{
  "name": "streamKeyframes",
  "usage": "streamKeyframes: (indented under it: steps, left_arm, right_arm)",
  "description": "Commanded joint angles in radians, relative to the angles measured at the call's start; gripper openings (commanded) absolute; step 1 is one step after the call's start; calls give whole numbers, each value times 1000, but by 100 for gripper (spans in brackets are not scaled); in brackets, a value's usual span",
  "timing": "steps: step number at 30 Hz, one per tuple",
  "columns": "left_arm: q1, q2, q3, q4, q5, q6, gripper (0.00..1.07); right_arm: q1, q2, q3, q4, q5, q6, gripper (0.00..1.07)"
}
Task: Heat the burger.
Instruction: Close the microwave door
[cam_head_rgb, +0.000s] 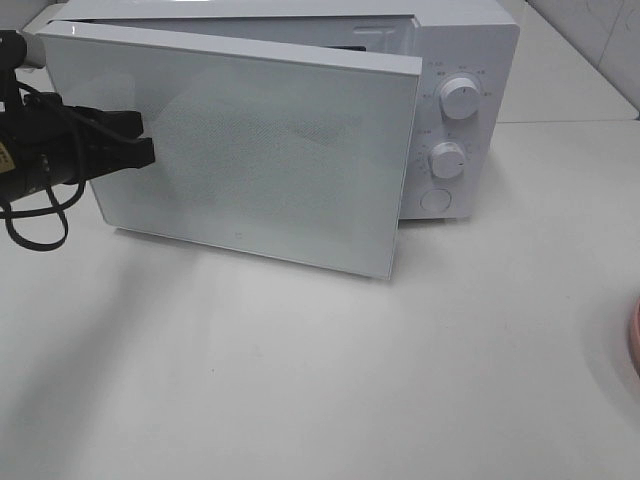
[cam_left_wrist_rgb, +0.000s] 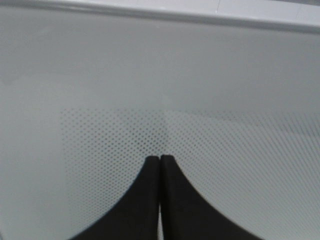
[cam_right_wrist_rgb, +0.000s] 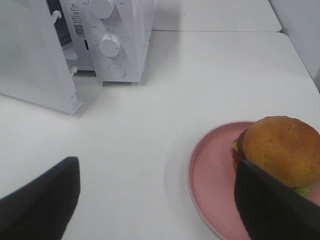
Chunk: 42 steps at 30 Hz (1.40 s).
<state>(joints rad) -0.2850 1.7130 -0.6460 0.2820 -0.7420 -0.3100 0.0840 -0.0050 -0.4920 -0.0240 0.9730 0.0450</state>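
Observation:
The burger (cam_right_wrist_rgb: 282, 150), with a glossy golden-brown bun, sits on a pink plate (cam_right_wrist_rgb: 210, 170) in the right wrist view. My right gripper (cam_right_wrist_rgb: 157, 162) stands open just short of it, and one finger (cam_right_wrist_rgb: 270, 205) covers the burger's near edge. The white microwave (cam_head_rgb: 465, 60) stands at the back of the table, its door (cam_head_rgb: 270, 150) swung partly open. My left gripper (cam_head_rgb: 143, 138) is shut, empty, with its tips (cam_left_wrist_rgb: 160, 159) against the door's outer glass near the left edge. The exterior high view shows only a sliver of the plate (cam_head_rgb: 635, 345) at its right edge.
Two knobs (cam_head_rgb: 458, 97) and a round button (cam_head_rgb: 436, 200) are on the microwave's right panel. The door's latch hooks (cam_right_wrist_rgb: 73, 70) stick out on the edge near the panel. A white tabletop (cam_head_rgb: 320, 380) spreads in front, with a seam behind the microwave.

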Motion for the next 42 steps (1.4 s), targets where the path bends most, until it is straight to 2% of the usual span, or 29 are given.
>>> streamKeyframes:
  steps: [1,4,14,23,34,42]
  left_arm:
    - [-34,12,-23,-67,-6,34,0]
    - [-52,25,-54,-70,8,51,0]
    - [-125,86,-179,-83,56,50,0]
    - [-207,144,-290,-155,130,88,0]
    - [-267,207,-407,-216,180,136,0]
    - [-294,251,-483,-222,211,136,0]
  right_arm:
    - [-6,-34,2,2,-13,-8,76]
    - [-6,-34,2,2,-13,-8,76]
    - [-6,-34,2,2,-13,-8,76]
    - [-6,-34,2,2,-13,-8,76]
    - [-6,-34,2,2,-13,-8,76]
    - [-6,-34,2,2,-13,-8,76]
